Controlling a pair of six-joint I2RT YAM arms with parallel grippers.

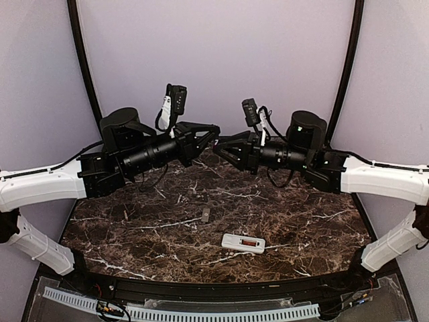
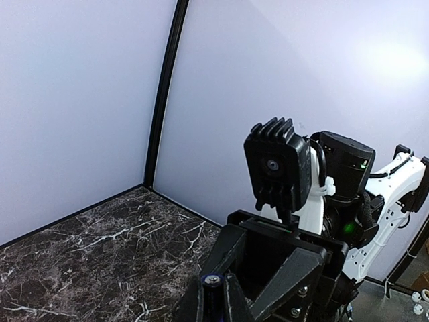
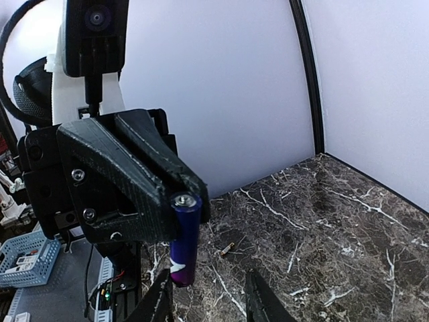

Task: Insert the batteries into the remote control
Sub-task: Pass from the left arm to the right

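A: left gripper?
B: Clamped on a purple battery, aloft above the far table.
A: right gripper?
B: Jaws partly apart at that battery's lower end, gripping nothing.
A: remote control?
B: Near front edge, back up; second battery just beyond.

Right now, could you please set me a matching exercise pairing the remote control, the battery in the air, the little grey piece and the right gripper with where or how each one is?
Things:
1. remote control
2. purple battery
3. small grey piece
4. right gripper

Places or states:
A. jaws apart
B. lying alone on the table, farther back than the handset
C. gripped in mid-air by the left gripper
D. lying near the table's front edge, bay facing up

Pairs: 1-D, 2-C, 3-B, 4-A
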